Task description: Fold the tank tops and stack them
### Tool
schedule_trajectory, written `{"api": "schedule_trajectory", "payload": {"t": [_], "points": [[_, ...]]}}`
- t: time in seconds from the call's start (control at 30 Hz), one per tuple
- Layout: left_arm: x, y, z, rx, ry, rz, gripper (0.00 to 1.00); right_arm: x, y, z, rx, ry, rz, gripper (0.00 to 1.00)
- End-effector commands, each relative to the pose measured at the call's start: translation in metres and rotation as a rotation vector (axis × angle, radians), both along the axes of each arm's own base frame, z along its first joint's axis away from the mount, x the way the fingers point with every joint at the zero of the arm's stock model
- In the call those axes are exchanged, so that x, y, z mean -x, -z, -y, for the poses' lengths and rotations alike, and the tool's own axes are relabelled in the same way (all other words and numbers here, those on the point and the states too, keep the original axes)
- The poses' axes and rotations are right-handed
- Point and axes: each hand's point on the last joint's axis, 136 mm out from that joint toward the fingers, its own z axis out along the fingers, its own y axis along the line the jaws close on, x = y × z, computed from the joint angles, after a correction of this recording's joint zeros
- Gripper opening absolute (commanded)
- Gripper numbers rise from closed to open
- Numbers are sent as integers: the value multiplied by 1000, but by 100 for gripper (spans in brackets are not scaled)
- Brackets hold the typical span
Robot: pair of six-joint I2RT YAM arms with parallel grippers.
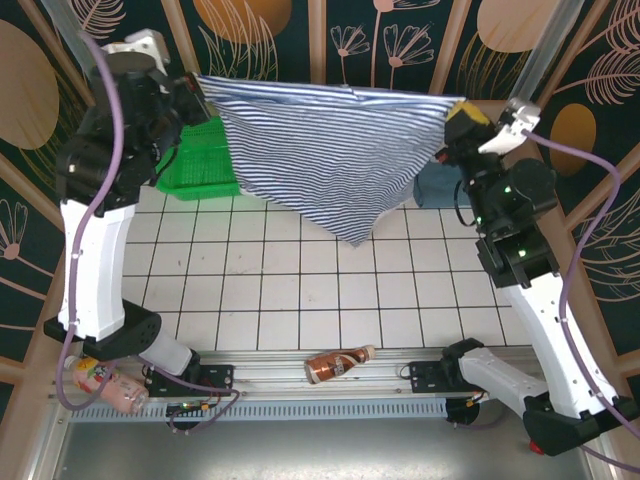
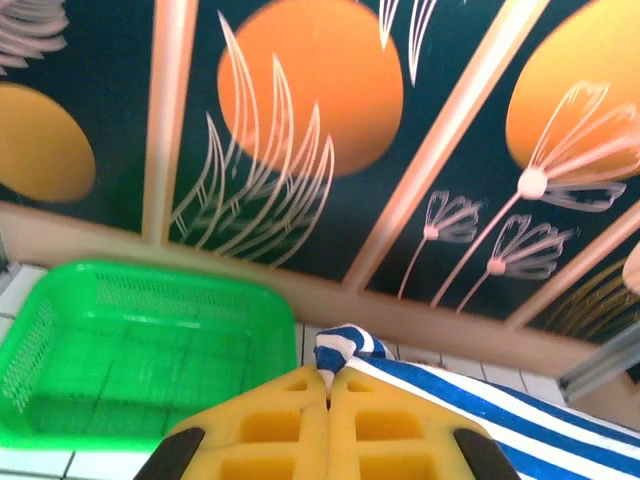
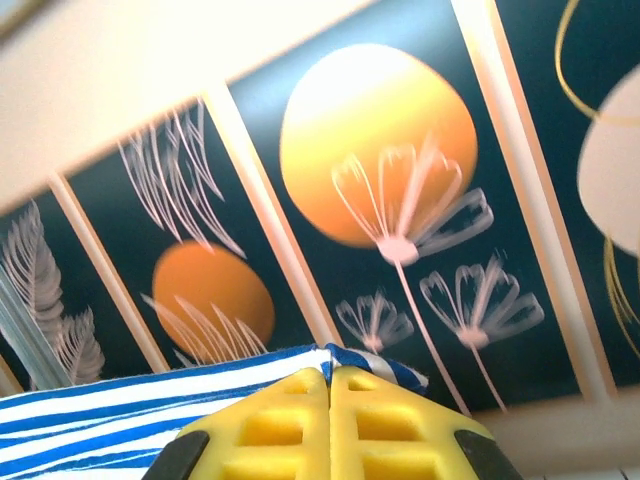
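Left tool (image 2: 328, 385) and right tool (image 3: 330, 375) each pinch tight a corner of the navy-and-white striped cloth tank top (image 1: 320, 150); such shallow grips may let it slip.

Dark wall panels (image 1: 400, 40) with orange discs and flowers back a white-tiled table (image 1: 300, 290).

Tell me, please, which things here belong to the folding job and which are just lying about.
Belonging to the job:
- striped tank top, held up between the left gripper and right gripper, both shut on it
- teal-blue top, lying beside the right arm

Just lying about:
- green basket
- brown bottle at the near rail
- pink bottle by the left arm's base
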Motion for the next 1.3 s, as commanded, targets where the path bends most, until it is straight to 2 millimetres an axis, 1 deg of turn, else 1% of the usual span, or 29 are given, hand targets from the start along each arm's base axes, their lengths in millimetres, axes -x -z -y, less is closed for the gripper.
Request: {"api": "schedule_trajectory", "payload": {"t": [0.0, 0.07, 0.1, 0.13, 0.17, 0.23, 0.3, 0.33, 0.37, 0.43, 0.47, 0.5, 0.53, 0.57, 0.63, 0.67, 0.73, 0.77, 0.83, 0.9, 0.93, 1.03, 1.13, 1.2, 1.27], "points": [[4, -1, -24, -52, -113, 8, 0, 2, -40, 5, -2, 23, 125, 0], [12, -4, -29, -28, -125, 26, 0, 4, -52, 16, -32, 64, 148, 0], [14, -2, -30, -24, -132, 23, 0, 2, -54, 20, -47, 65, 144, 0], [15, 5, -30, -26, -130, 9, 0, -4, -52, 19, -56, 44, 115, 0], [13, 17, -27, -30, -120, -22, 0, -11, -44, 12, -51, 9, 76, 0], [11, 38, -22, -34, -101, -76, 0, -22, -22, -1, -51, -47, 10, 0], [10, 63, -24, -58, -115, -140, 0, -32, 3, 1, -63, -26, -54, 0], [9, 75, -26, -70, -133, -167, 0, -40, 17, 1, -61, -17, -101, 0], [6, 87, -29, -79, -144, -190, 0, -48, 27, -5, -53, -36, -136, 0], [4, 101, -41, -94, -190, -223, 0, -60, 38, -19, -48, -85, -179, 0], [4, 102, -51, -104, -225, -226, 0, -66, 42, -26, -52, -103, -193, 0], [5, 97, -60, -103, -252, -211, 0, -71, 42, -35, -50, -127, -195, 0], [5, 86, -69, -101, -276, -183, 0, -77, 43, -46, -35, -146, -201, 0], [5, 72, -77, -108, -298, -153, 0, -82, 44, -62, -6, -187, -204, 0], [8, 41, -87, -139, -340, -103, 0, -90, 40, -78, 9, -226, -194, 0], [10, 27, -91, -146, -358, -85, 0, -93, 35, -81, 0, -241, -178, 0], [16, 9, -93, -140, -361, -57, 0, -97, 27, -84, -12, -254, -159, 0], [19, 6, -92, -133, -346, -48, 0, -98, 26, -85, -14, -266, -164, 0], [24, 9, -87, -117, -304, -35, 0, -98, 29, -88, 0, -297, -186, 0], [31, 16, -77, -87, -234, -12, 0, -97, 41, -88, 21, -313, -225, 0], [37, 19, -73, -64, -199, -1, 0, -96, 50, -88, 33, -322, -255, 0], [54, 24, -62, -35, -109, 36, 0, -90, 76, -78, 55, -318, -326, 0], [64, 25, -44, -15, 17, 87, 0, -81, 88, -62, 59, -290, -365, 0], [70, 24, -23, 11, 140, 110, 0, -74, 86, -47, 67, -255, -366, 0], [74, 22, -15, 27, 191, 148, 0, -69, 77, -37, 72, -235, -346, 0]]}}
